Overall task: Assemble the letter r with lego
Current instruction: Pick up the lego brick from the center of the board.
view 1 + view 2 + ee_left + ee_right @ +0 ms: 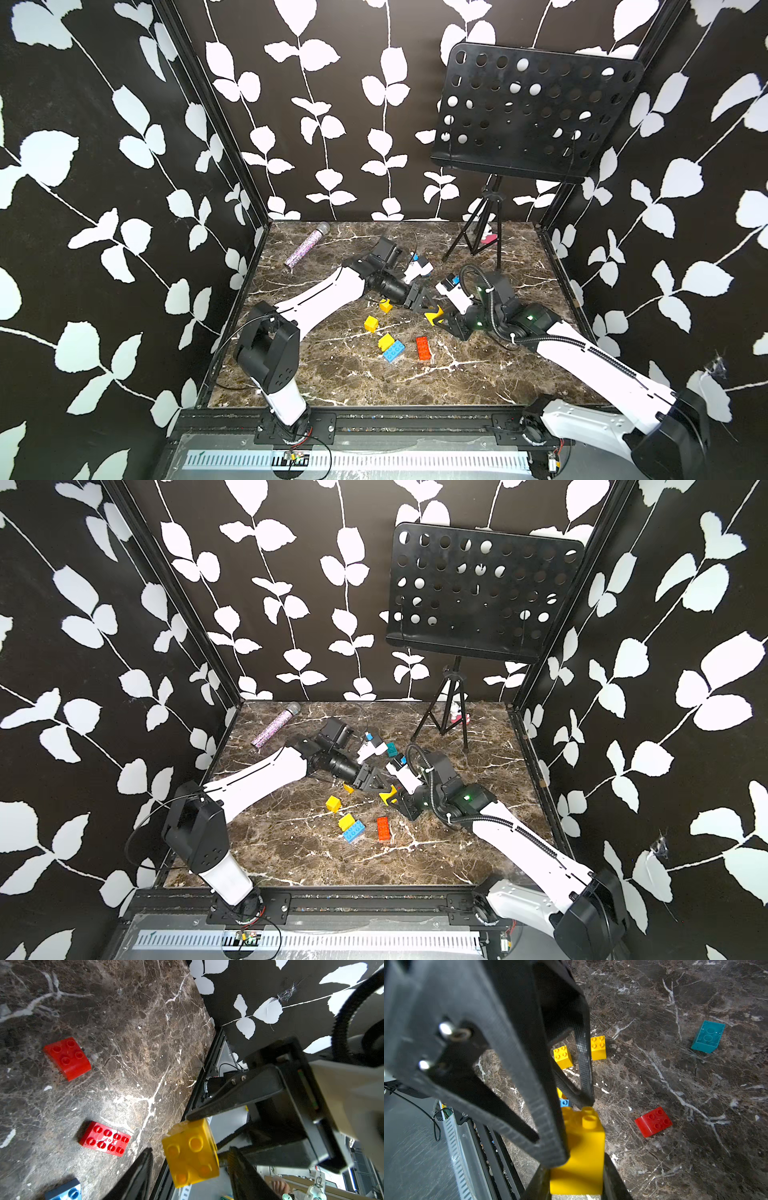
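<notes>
The right gripper (577,1164) pinches a yellow brick (583,1147) by its sides, over the middle of the tabletop (478,374). The left gripper (190,1150) has its fingers spread on either side of that brick's studded end; whether they touch it is unclear. Toward the near edge lie three loose yellow bricks (371,323), the nearest touching a blue brick (393,351), with a long red brick (423,348) just beside. A teal brick (392,749) lies toward the far edge.

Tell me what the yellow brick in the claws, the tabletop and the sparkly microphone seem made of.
Yellow brick: glossy moulded plastic, crisp round studs.
Tabletop: polished brown marble look with white veins, possibly printed laminate.
Microphone: purple glitter coating, likely over plastic; grey head perhaps mesh, too small to tell.
</notes>
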Robot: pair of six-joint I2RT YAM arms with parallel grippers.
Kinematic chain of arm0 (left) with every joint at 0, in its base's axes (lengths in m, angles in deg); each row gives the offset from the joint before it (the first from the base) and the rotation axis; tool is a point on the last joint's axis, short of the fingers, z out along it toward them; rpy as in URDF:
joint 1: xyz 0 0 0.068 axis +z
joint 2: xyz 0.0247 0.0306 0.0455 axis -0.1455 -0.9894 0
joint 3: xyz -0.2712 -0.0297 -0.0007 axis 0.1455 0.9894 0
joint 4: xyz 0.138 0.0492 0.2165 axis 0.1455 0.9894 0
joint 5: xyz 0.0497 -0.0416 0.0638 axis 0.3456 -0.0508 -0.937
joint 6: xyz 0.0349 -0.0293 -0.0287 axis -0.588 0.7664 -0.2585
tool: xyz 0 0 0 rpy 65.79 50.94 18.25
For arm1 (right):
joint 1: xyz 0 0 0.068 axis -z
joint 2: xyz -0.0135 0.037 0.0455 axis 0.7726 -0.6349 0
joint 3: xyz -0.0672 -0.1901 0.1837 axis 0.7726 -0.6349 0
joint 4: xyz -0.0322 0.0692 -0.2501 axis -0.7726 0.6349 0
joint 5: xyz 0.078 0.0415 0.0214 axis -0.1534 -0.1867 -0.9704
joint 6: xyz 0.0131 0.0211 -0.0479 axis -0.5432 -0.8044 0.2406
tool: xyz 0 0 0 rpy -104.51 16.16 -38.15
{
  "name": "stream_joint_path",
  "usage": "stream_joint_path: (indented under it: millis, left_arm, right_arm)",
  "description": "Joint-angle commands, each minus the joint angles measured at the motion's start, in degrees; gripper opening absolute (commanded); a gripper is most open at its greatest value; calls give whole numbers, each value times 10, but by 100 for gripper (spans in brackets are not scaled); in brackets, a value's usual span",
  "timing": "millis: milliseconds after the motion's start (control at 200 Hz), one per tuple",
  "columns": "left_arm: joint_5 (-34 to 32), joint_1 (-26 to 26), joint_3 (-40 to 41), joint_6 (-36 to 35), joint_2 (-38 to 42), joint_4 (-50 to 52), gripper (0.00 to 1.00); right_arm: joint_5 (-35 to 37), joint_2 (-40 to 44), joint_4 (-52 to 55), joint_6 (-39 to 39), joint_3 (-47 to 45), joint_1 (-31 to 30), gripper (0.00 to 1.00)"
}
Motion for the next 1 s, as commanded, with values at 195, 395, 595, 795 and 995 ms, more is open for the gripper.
stream_joint_path:
  millis: [195, 395, 595, 795, 995]
  left_arm:
    - [11, -9, -8, -22, -8, 23, 57]
    - [11, -27, -28, -20, -16, 24, 56]
    - [9, -28, -38, -27, -25, 36, 51]
    - [12, -28, -36, -35, -29, 47, 29]
    - [15, -28, -34, -36, -24, 37, 14]
  right_arm:
    - [-13, 10, -3, 9, 17, -4, 29]
    - [-1, 5, 1, 13, 15, -11, 29]
    - [14, 1, 1, 16, 15, -18, 29]
    - [39, 4, 2, 17, 14, -21, 32]
    - [64, 8, -5, 11, 7, -21, 49]
